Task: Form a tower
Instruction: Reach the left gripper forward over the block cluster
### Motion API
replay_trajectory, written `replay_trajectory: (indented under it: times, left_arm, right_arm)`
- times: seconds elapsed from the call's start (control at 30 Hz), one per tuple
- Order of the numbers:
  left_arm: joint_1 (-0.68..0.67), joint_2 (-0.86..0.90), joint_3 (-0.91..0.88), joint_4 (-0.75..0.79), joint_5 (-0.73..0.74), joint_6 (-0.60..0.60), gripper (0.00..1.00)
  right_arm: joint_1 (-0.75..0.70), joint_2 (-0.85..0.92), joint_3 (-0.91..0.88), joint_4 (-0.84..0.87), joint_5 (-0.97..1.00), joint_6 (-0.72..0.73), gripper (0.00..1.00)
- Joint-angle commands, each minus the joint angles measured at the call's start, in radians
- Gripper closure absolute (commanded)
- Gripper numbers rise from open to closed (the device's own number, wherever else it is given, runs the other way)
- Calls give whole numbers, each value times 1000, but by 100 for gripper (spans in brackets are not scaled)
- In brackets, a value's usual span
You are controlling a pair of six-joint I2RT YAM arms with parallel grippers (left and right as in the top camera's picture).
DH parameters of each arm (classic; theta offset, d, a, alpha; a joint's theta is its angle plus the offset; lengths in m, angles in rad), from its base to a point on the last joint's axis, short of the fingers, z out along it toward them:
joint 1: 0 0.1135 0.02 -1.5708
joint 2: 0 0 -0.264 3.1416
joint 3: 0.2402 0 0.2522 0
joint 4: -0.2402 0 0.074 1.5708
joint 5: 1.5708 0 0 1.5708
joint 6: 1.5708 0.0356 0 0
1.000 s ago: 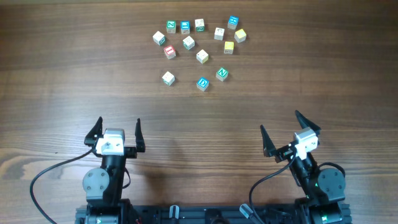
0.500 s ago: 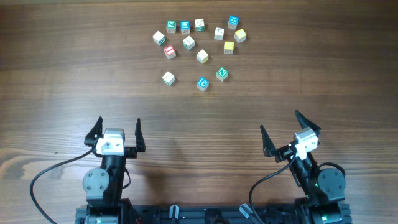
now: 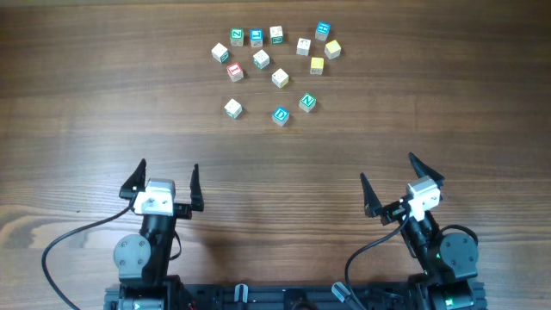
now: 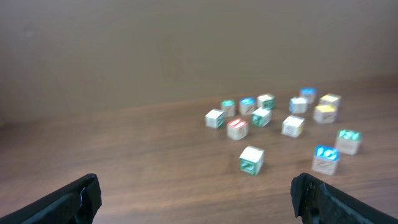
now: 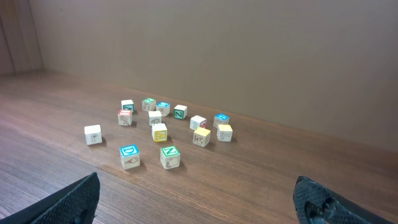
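Observation:
Several small pale letter cubes lie loose and single on the wooden table at the far middle; no tower is in view. Nearest me are a white cube, a blue D cube and a green N cube. Two yellow cubes sit at the group's right. My left gripper is open and empty near the front edge, far short of the cubes. My right gripper is open and empty too, angled left toward them.
Bare wood table stretches around the cube group and between it and both grippers. A brown wall rises just behind the cubes. Black cables loop beside each arm base at the front edge.
My left gripper has shifted very slightly to the right and its view is blurred. The right arm and the cubes have not moved.

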State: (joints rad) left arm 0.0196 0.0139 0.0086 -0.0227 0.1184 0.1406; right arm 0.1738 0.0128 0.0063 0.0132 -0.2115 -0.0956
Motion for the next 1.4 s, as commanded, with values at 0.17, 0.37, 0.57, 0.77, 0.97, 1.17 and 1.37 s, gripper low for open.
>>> replay_trajectory:
  times: [0.17,0.37,0.57,0.77,0.97,1.17,1.37]
  left_arm:
    - [6,109,359,-344,88,-310,0]
    - [6,540,864,-671,159,-310,0]
    - [6,1105,1641,-1111,323,-308,0]
    - [5,1573,2317,-1380,409,-306,0]
    - [5,1751,2492,-1346,494,-305,0]
    - [5,1806,2492,-1335,450,-306,0]
    - [5,1834,2492,-1311,406,-306,96]
  right_arm:
    - [2,-5,-1,2,12,-9,0]
    - [2,-5,-1,2,12,-9,0]
    - [2,-5,-1,2,12,-9,1]
    - [2,-5,-1,2,12,-9,0]
    - [2,-5,-1,2,12,-9,0]
    - [2,-5,-1,2,12,-9,0]
    - [2,-5,-1,2,12,-9,0]
